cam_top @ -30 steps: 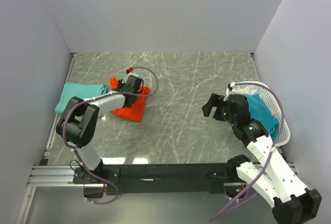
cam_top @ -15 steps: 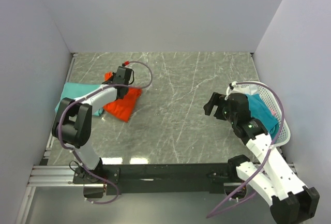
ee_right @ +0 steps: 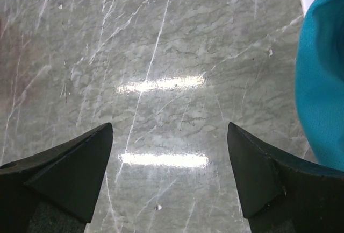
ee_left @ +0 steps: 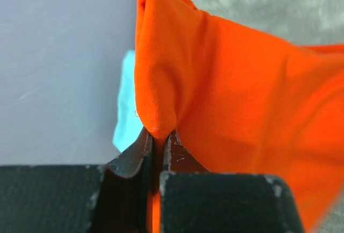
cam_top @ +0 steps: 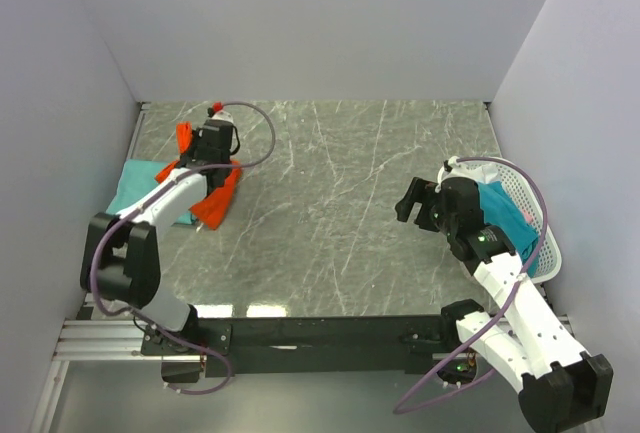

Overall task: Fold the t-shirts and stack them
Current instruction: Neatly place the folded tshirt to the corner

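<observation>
Left wrist view: the left gripper (ee_left: 158,136) pinches a fold of the orange shirt (ee_left: 242,98), at the table's (cam_top: 350,173) far left next to the teal shirt (cam_top: 135,181). The right gripper (ee_right: 170,131) hangs spread wide over bare marble, near the basket (cam_top: 545,238).

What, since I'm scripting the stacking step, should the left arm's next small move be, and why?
Probably shift the left gripper leftward and lower, laying the orange-red t-shirt squarely onto the folded teal t-shirt. The gripper is shut on an orange fold, and the shirt hangs only partly over the teal one's right edge.
</observation>
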Controlling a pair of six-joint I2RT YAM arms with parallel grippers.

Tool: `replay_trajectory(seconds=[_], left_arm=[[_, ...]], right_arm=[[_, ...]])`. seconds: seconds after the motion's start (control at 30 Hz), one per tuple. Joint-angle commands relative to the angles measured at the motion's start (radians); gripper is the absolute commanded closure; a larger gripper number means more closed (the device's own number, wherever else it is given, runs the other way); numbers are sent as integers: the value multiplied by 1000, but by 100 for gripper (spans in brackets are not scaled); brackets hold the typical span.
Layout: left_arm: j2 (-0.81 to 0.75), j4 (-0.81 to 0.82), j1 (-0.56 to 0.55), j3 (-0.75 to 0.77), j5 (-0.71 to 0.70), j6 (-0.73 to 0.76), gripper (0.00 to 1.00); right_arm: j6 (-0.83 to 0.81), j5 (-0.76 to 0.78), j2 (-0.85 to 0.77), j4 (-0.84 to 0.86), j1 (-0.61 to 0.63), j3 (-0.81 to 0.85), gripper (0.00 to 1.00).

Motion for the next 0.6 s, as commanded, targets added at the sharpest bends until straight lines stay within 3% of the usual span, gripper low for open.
replay_trajectory(seconds=[0.0, 0.2, 0.57], left_arm=[[-93, 66, 7, 15, -25, 16, 99], [-170, 58, 30, 10, 61, 70, 99], [-195, 64, 48, 47, 61, 81, 99]], right_arm=[[-17, -7, -15, 42, -9, -10, 7], [-18, -13, -20, 42, -9, -10, 7], [-18, -15, -23, 39, -9, -10, 7]])
